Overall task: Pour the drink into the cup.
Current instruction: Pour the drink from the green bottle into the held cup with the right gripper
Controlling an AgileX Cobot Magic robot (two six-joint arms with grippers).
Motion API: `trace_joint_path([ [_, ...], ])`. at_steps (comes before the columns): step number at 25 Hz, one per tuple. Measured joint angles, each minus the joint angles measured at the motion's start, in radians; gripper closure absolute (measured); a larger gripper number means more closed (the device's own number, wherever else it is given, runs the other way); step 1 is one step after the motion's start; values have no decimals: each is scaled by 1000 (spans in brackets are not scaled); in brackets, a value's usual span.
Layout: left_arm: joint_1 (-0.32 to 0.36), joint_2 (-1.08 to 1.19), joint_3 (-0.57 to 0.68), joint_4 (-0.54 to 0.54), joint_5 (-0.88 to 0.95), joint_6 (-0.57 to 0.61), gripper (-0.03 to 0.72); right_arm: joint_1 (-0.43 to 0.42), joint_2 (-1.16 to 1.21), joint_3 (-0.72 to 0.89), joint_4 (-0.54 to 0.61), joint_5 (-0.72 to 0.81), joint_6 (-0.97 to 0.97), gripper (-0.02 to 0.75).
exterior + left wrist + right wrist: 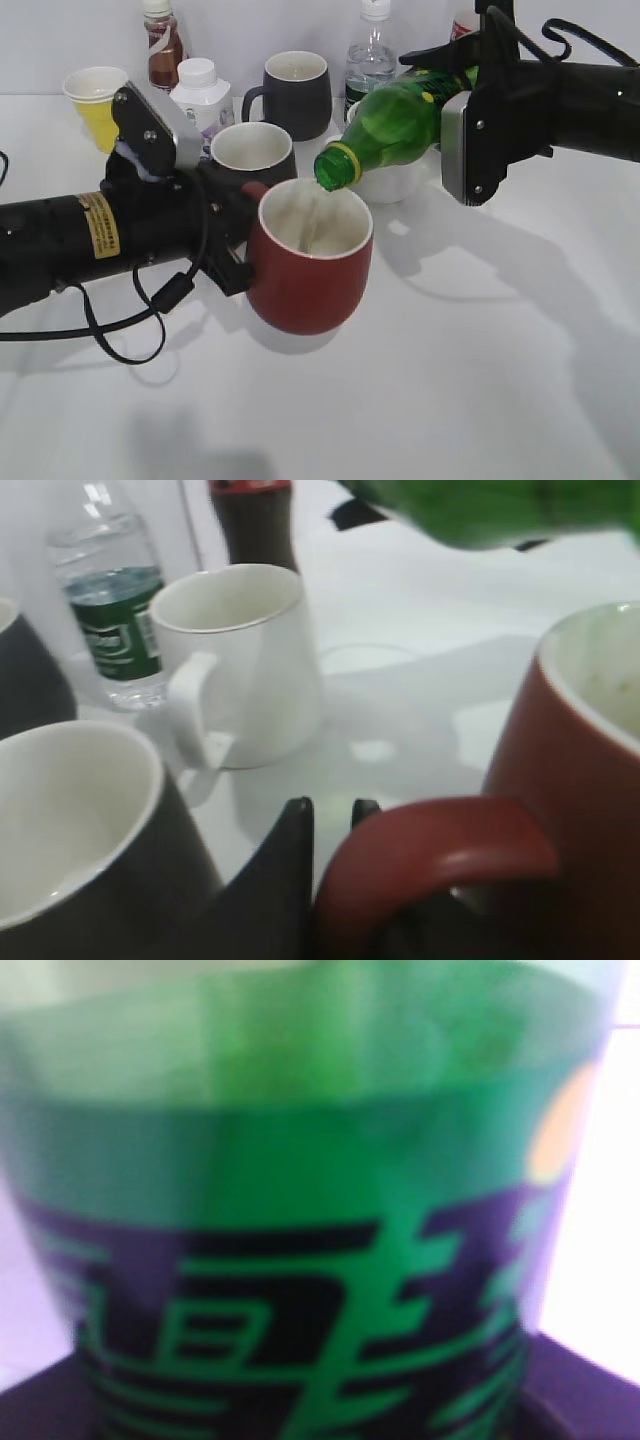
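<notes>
The dark red-brown cup (308, 260) is held a little off the table by its handle (430, 855) in my left gripper (335, 815), which is shut on the handle. My right gripper (470, 140) is shut on the green drink bottle (395, 125), its fingers on either side of the body. The bottle is tilted neck-down to the left, and its open mouth with the yellow-green ring (335, 168) hangs just over the cup's far rim. The bottle's label (300, 1290) fills the right wrist view. The cup's cream inside (610, 675) shows at the right of the left wrist view.
Behind the cup stand two black mugs (253, 152) (295, 92), a white mug (240, 660) under the bottle, a small clear bottle (370, 55), a white jar (200, 95), a yellow paper cup (95, 100) and a dark bottle (162, 40).
</notes>
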Motion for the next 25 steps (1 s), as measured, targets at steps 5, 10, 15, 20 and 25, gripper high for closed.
trace_joint_path([
  [5,0,0,0,30,0,0,603,0,0,0,0,-11,-15,309],
  [10,0,0,0,38,1,0,603,0,0,0,0,-23,-39,309],
  [15,0,0,0,41,1,0,603,0,0,0,0,-23,-45,309],
  [20,0,0,0,44,1,0,603,0,0,0,1,-23,-60,309],
  [25,0,0,0,44,1,0,603,0,0,0,3,-24,-62,309],
])
